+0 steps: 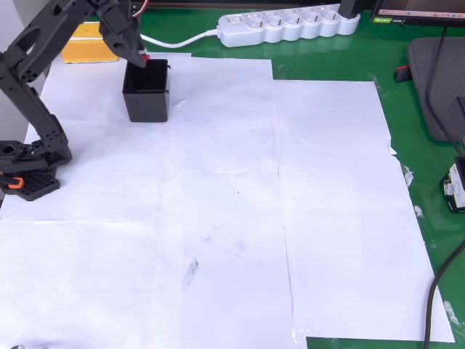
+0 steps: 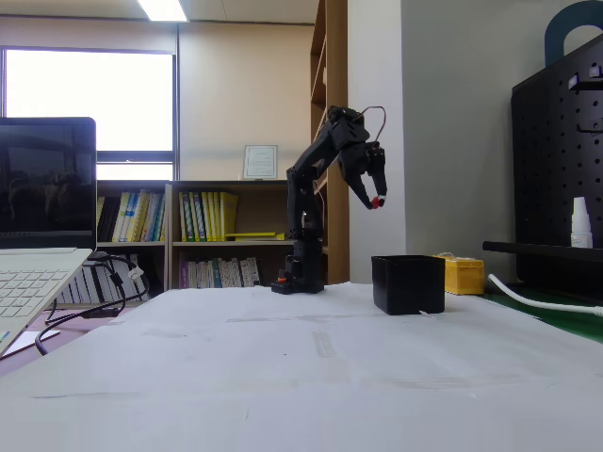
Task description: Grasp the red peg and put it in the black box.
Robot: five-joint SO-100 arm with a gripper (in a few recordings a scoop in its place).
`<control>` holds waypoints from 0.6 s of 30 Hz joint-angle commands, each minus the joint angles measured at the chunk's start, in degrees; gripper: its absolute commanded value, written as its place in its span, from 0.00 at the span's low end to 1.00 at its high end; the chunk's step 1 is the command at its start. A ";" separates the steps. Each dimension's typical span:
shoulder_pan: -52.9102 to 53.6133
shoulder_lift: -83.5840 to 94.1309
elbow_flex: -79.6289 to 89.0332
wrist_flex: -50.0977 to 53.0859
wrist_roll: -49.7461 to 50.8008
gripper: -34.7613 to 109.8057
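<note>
White paper covers the desk (image 1: 240,218); black box (image 1: 147,92) sits near its far-left corner. Gripper (image 2: 375,201), clamped on red peg (image 2: 376,201), hangs above box w/ peg by the rim, so release could miss.

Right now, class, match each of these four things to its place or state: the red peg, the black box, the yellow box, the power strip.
Things:
1. red peg
2. black box
3. yellow box
4. power strip

Places or states:
A. white, on the green mat
B. on the paper, beneath the gripper
C. behind the black box in the fixed view
D. held in the air

Pairs: 1-D, 2-B, 3-C, 4-A
</note>
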State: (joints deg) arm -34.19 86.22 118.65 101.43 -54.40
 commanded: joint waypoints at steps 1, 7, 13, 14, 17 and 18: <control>-2.37 2.64 5.54 2.99 2.11 0.24; -4.22 10.37 7.82 2.46 5.98 0.24; -6.24 17.49 11.07 2.72 8.88 0.24; -6.59 18.28 11.16 2.46 9.05 0.24; -7.21 20.04 11.60 1.41 9.49 0.24; -7.38 20.57 11.78 1.32 9.49 0.24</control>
State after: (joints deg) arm -40.25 106.61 125.16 101.43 -44.65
